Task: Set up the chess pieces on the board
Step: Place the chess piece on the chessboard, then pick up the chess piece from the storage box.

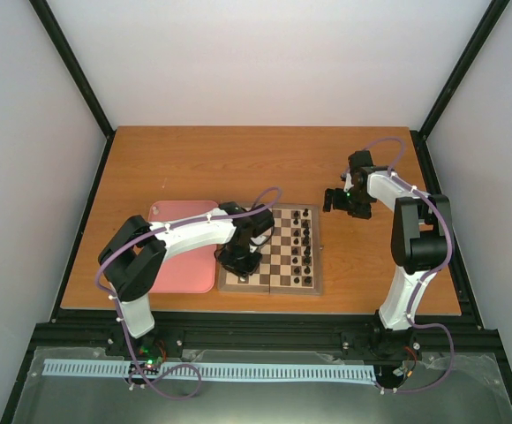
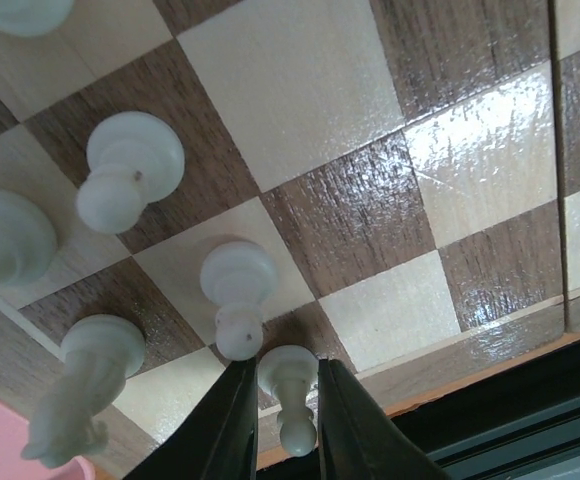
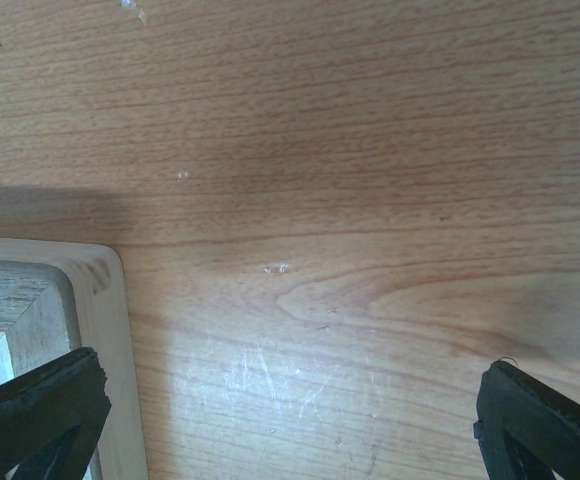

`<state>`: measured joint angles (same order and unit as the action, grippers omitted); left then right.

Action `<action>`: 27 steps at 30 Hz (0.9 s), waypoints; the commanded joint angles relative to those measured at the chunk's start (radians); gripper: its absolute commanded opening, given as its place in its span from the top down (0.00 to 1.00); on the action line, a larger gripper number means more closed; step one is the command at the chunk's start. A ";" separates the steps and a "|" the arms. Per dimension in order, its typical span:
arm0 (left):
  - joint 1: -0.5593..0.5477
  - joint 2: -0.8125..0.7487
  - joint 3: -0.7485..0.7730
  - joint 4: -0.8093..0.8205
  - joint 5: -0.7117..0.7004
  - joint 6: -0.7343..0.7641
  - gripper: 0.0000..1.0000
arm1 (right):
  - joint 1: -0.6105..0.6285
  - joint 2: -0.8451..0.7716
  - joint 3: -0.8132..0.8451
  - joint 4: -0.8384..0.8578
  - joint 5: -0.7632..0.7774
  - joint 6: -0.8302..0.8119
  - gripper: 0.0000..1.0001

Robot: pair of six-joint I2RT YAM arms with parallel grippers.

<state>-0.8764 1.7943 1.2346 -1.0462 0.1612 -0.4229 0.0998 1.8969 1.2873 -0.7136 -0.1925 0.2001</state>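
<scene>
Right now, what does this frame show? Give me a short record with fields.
left end effector: fingers flank a small white pawn at the checkered wooden chessboard's edge; grip unclear
right end effector: open, over bare wooden table beside the board's corner
other white pieces: several standing nearby
small black pieces: along the board's right side

The board (image 1: 284, 268) lies flat, with light and dark brown checks inside a tan frame, glossy where light catches it. Tiny cream chess pieces (image 2: 130, 165) stand upright near one corner: three round-headed pawns (image 2: 238, 285) in a line, a knight (image 2: 82, 385) beside them nearer the edge. Each is narrower than its square.
</scene>
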 commanded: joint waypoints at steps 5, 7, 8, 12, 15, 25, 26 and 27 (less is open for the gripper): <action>-0.013 -0.030 0.011 -0.009 0.000 0.029 0.75 | -0.009 -0.035 -0.014 0.014 -0.005 0.005 0.00; -0.013 -0.031 0.015 -0.013 -0.004 0.031 0.75 | -0.009 -0.036 -0.013 0.013 -0.005 0.004 0.00; -0.013 -0.033 0.017 -0.017 -0.006 0.033 0.75 | -0.009 -0.036 -0.012 0.013 -0.004 0.005 0.00; -0.013 -0.041 0.067 -0.056 -0.006 0.047 0.75 | -0.009 -0.036 -0.005 0.009 -0.003 0.002 0.00; -0.013 -0.063 0.140 -0.115 -0.019 0.062 0.72 | -0.009 -0.037 0.000 0.006 -0.003 0.001 0.00; 0.023 -0.142 0.420 -0.262 -0.097 0.096 0.50 | -0.009 -0.042 0.003 0.008 -0.009 0.008 0.00; 0.060 -0.139 0.429 -0.265 -0.116 0.093 0.50 | -0.009 -0.043 0.003 0.008 -0.009 0.008 0.00; 0.107 -0.138 0.432 -0.261 -0.133 0.083 0.50 | -0.009 -0.047 0.004 0.007 -0.010 0.009 0.00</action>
<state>-0.8585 1.6638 1.6180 -1.2438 0.1150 -0.3470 0.0998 1.8931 1.2873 -0.7136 -0.1955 0.2005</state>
